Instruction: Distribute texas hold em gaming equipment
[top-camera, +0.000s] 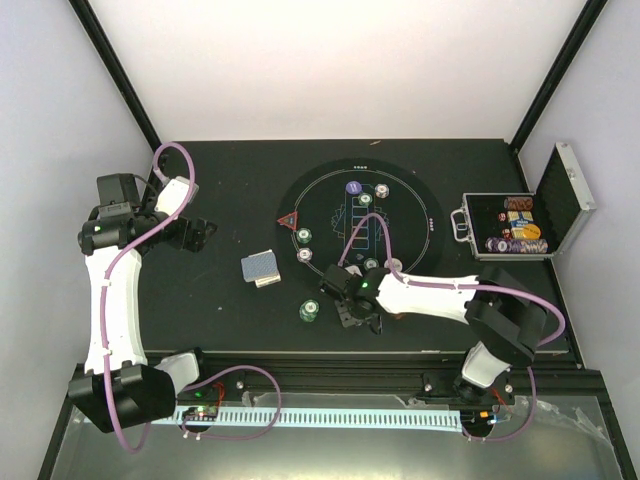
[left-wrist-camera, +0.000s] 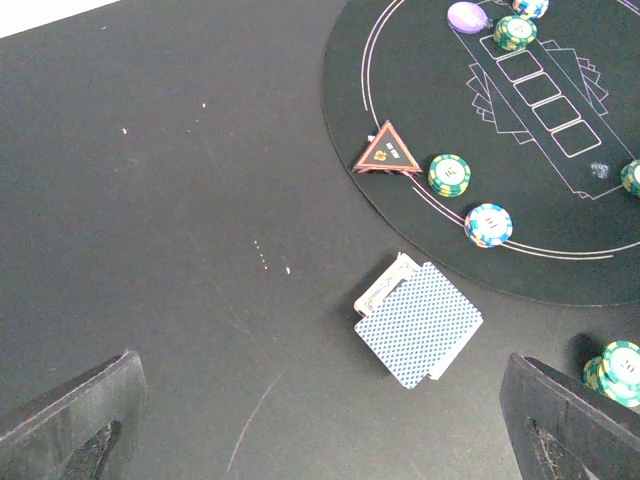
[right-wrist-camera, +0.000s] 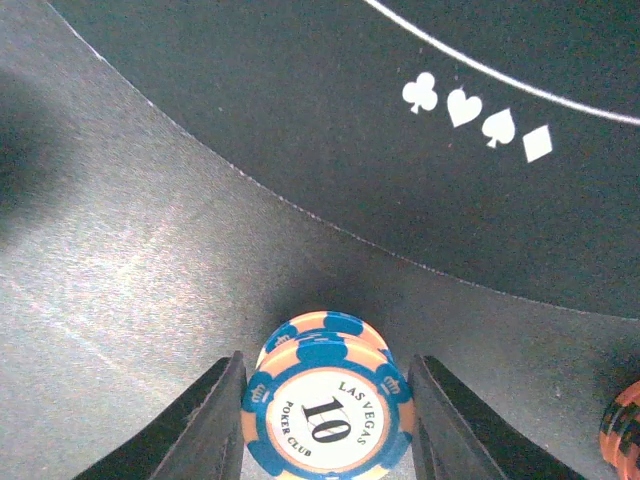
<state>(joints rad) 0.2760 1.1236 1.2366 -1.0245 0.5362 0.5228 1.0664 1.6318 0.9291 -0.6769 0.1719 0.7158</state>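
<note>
1. Clamping an orange-and-blue chip stack (right-wrist-camera: 325, 420) between both fingers (right-wrist-camera: 205, 435) of the right claw (right-wrist-camera: 327, 365), with the inner faces pressed to the rim on either side.
2. Placing that stack just outside the curved edge of the round mat (right-wrist-camera: 300, 100), over bare grey tabletop (right-wrist-camera: 120, 250); cannot tell whether resting there or lifted clear.
3. Catching a sliver of a reddish chip (right-wrist-camera: 625, 430) at the picture's border, near the stack but apart from it.
4. Holding the left claw (left-wrist-camera: 320, 400) spread wide and grasping nothing, above the tabletop on the left side, well apart from the mat.
5. Showing the card deck (left-wrist-camera: 420, 325) ahead of that claw, slightly fanned, backs up, lying off the mat and just beside its edge without touching.
6. Lining the mat's left rim with a red triangle marker (left-wrist-camera: 387, 152), a green chip (left-wrist-camera: 450, 174) and a white-and-blue chip (left-wrist-camera: 489, 224), each apart from the next.
7. Setting a green pile (left-wrist-camera: 620, 365) on the tabletop just outside the mat, between the deck and the right claw.
8. Offering broad bare tabletop to the left of the deck; keeping the open metal case (top-camera: 510, 225) at the far right, well apart from both claws.
</note>
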